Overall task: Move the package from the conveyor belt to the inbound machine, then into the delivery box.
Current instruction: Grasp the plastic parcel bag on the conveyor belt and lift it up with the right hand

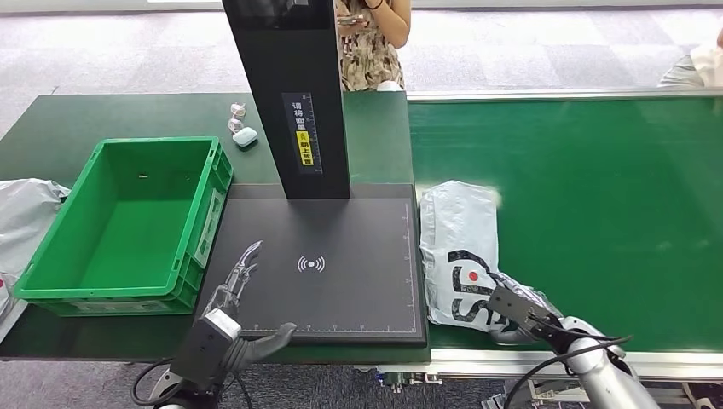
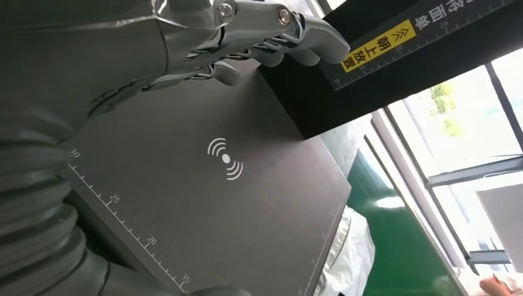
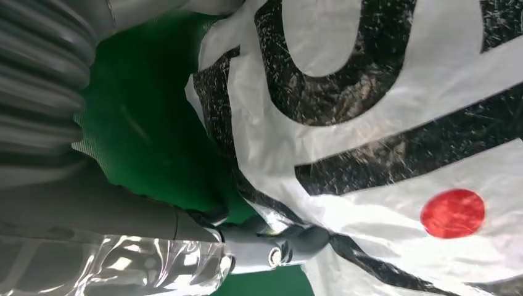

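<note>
The package, a white plastic bag with black lettering and a red dot, lies flat on the green conveyor belt right beside the black inbound machine's plate. My right hand rests at the package's near right corner. In the right wrist view its thumb touches the bag's creased edge, and I cannot make out a firm grip. My left hand hovers over the plate's near left part with fingers spread and nothing in them. The green delivery box stands to the left of the plate.
The machine's black pillar rises at the back of the plate. A grey bag lies left of the box. An earbud case and small items sit on the table behind. A person stands beyond the table.
</note>
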Available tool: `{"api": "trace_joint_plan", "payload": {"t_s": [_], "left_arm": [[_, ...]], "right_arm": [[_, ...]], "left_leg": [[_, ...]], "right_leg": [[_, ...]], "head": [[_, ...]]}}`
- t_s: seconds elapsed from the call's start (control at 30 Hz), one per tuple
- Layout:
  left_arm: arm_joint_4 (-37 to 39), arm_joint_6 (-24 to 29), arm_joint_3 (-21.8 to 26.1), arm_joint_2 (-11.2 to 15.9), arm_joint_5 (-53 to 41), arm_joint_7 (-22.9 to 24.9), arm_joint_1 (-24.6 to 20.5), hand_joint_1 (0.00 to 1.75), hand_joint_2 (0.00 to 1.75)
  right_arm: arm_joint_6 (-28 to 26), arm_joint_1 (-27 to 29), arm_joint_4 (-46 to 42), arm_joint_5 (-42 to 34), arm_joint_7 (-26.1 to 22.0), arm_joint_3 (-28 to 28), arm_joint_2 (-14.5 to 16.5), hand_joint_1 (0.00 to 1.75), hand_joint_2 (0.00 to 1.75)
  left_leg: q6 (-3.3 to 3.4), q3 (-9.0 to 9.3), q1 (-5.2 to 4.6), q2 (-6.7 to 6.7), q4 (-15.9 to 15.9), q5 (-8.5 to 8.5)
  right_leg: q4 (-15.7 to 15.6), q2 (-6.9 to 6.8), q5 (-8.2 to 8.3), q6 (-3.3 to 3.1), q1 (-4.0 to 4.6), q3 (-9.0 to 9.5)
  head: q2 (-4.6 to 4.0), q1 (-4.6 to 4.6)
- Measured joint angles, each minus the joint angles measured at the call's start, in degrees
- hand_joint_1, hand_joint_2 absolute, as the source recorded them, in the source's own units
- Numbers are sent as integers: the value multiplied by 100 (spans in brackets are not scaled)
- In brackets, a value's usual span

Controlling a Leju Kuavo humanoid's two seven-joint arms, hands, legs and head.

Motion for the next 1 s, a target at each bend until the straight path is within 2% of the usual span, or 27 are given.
{"api": "trace_joint_plan", "payload": {"t_s": [0.03,0.1,0.17,0.23,0.47,0.77,0.9,1.0], "left_arm": [[14,0,-1,3,4,1,-2,0,175],[36,0,-3,6,8,1,-3,0,175],[50,0,-5,7,11,1,-3,0,175],[52,0,-8,8,13,1,-3,0,175],[56,1,-15,7,14,1,-3,0,175],[62,26,-38,6,10,1,-2,0,175],[62,64,-50,2,-40,9,-2,0,175],[62,77,-80,-4,-78,13,-5,0,175]], "right_arm": [[-57,40,7,-7,-4,14,24,0,175],[-172,113,4,-15,4,23,74,17,175],[-304,182,-29,-9,45,24,120,105,175],[-426,247,-89,13,102,23,162,175,175],[-657,336,-295,98,262,-97,272,175,175],[-1073,744,-733,260,252,-382,388,175,175],[-1756,870,-963,128,97,-618,511,175,175],[-2465,963,-1260,-474,-237,-976,720,175,175]], "left_leg": [[0,1,0,0,0,0],[0,3,0,1,0,0],[0,4,1,2,0,0],[0,4,0,2,0,0],[0,10,0,3,1,0],[1,7,0,1,0,-1],[1,6,0,1,0,-1],[0,7,0,1,0,0]], "right_leg": [[0,0,0,0,0,0],[0,1,0,0,0,1],[0,1,0,0,0,2],[0,1,0,0,0,2],[0,2,0,0,0,6],[0,1,0,0,0,6],[0,0,0,0,0,6],[0,1,0,0,0,6]], "head": [[0,-1],[0,-1],[0,-1],[0,0],[0,-1],[0,-1],[0,0],[0,0]]}}
